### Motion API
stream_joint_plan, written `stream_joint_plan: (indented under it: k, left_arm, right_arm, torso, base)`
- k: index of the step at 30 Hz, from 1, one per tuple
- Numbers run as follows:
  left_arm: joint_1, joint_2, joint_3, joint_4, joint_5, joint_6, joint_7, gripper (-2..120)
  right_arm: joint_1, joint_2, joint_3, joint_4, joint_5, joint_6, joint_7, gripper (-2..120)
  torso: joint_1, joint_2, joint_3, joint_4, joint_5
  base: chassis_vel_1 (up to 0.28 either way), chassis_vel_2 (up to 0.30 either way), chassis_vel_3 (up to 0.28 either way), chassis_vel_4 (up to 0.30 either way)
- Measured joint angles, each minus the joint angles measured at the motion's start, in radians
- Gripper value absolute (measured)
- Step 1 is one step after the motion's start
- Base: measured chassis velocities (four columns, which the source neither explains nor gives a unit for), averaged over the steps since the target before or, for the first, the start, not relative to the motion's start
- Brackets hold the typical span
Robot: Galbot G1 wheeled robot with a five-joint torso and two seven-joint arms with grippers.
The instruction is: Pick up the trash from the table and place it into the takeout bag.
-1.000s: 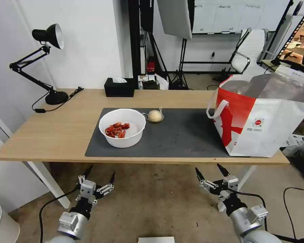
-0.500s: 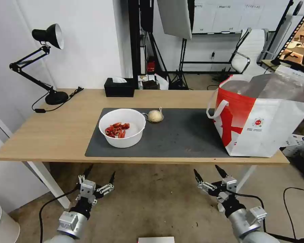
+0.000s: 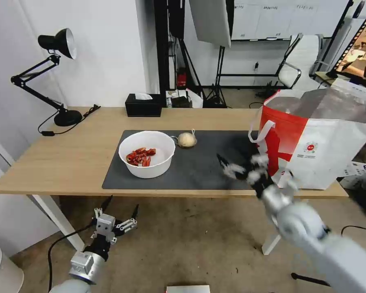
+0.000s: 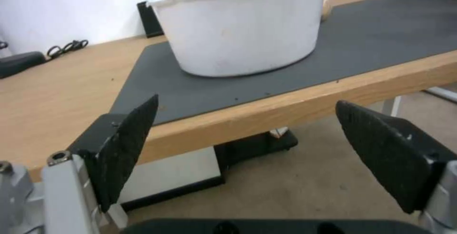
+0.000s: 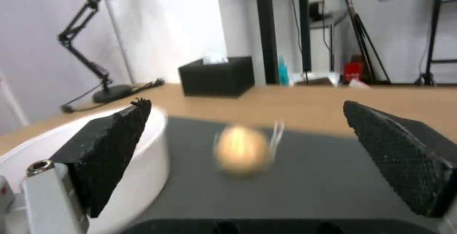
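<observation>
Black desk lamp (image 3: 55, 42) at the far left; black tissue box (image 3: 143, 105) beside; office chair (image 3: 303, 61) behind.

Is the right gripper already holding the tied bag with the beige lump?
No. The right gripper is open, and the tied bag lies on the grey mat ahead of it.

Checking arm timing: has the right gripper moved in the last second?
Yes. The right gripper has risen from below the table edge to over the dark mat, beside the takeout bag, open and facing the tied bag.
</observation>
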Motion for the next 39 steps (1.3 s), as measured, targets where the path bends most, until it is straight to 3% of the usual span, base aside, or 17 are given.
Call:
stream_joint_plan:
  k: [2,3,6,7,9,11,12,15,23,32,34,39]
  left_arm:
    - [0.004,-0.003,-0.005,0.001,0.0,0.0,0.0,100]
    - [0.004,-0.003,-0.005,0.001,0.0,0.0,0.0,100]
    - [0.01,-0.006,-0.013,0.005,0.0,0.0,0.0,100]
    - [0.01,-0.006,-0.013,0.005,0.0,0.0,0.0,100]
    - [0.013,-0.008,-0.019,0.008,-0.001,0.0,0.0,100]
    - [0.013,-0.009,-0.02,0.009,-0.001,0.0,0.0,100]
    - [0.014,-0.009,-0.023,0.012,-0.002,0.0,0.0,100]
    - [0.014,-0.01,-0.028,0.015,-0.005,-0.001,-0.001,100]
    - [0.014,-0.011,-0.034,0.02,-0.013,-0.004,-0.001,100]
    - [0.014,-0.01,-0.031,0.02,-0.014,-0.006,0.0,100]
    - [0.017,-0.013,-0.029,0.019,-0.013,-0.009,0.0,100]
    - [0.018,-0.014,-0.027,0.016,-0.009,-0.012,0.0,100]
  right_arm:
    - [0.187,0.063,-0.123,-0.145,0.015,-0.01,0.005,100]
    - [0.187,0.063,-0.123,-0.145,0.015,-0.01,0.005,100]
    - [0.355,0.186,-0.244,-0.334,0.015,-0.059,0.002,100]
    - [0.355,0.186,-0.244,-0.334,0.015,-0.059,0.002,100]
    - [0.449,0.296,-0.323,-0.496,-0.008,-0.097,-0.01,100]
    - [0.459,0.312,-0.332,-0.52,-0.015,-0.102,-0.012,100]
    - [0.496,0.381,-0.36,-0.624,-0.058,-0.122,-0.028,100]
    - [0.528,0.464,-0.369,-0.756,-0.14,-0.153,-0.047,100]
    - [0.53,0.522,-0.36,-0.824,-0.279,-0.275,-0.043,100]
    - [0.506,0.515,-0.348,-0.796,-0.296,-0.327,-0.008,98]
    - [0.496,0.511,-0.343,-0.783,-0.277,-0.332,0.001,86]
    - [0.49,0.502,-0.339,-0.77,-0.25,-0.34,0.007,73]
  torso:
    - [0.0,0.0,0.0,-0.0001,-0.0001]
    - [0.0,0.0,0.0,-0.0001,-0.0001]
    - [0.0,0.0,0.0,-0.0002,-0.0004]
    - [0.0,0.0,0.0,-0.0002,-0.0004]
    - [0.0,0.0,0.0,0.0003,-0.0002]
    - [0.0,0.0,0.0,0.0001,-0.0003]
    - [0.0,0.0,0.0,0.0002,-0.0002]
    - [0.0,0.0,0.0,-0.0001,-0.0001]
    - [0.0,0.0,0.0,-0.0004,0.0]
    - [0.0,0.0,0.0,-0.0005,0.0001]
    - [0.0,0.0,0.0,-0.0004,0.0002]
    - [0.0,0.0,0.0,-0.0004,0.0002]
  base:
    - [0.0,0.0,0.0,0.0]
    - [0.0,0.0,0.0,0.0]
    - [0.0,0.0,0.0,0.0]
    - [0.0,0.0,0.0,0.0]
    - [0.0,0.0,0.0,0.0]
    - [0.0,0.0,0.0,0.0]
    - [0.0,0.0,0.0,0.0]
    - [0.0,0.0,0.0,0.0]
    - [0.0,0.0,0.0,0.0]
    - [0.0,0.0,0.0,0.0]
    - [0.0,0.0,0.0,0.0]
    - [0.0,0.0,0.0,0.0]
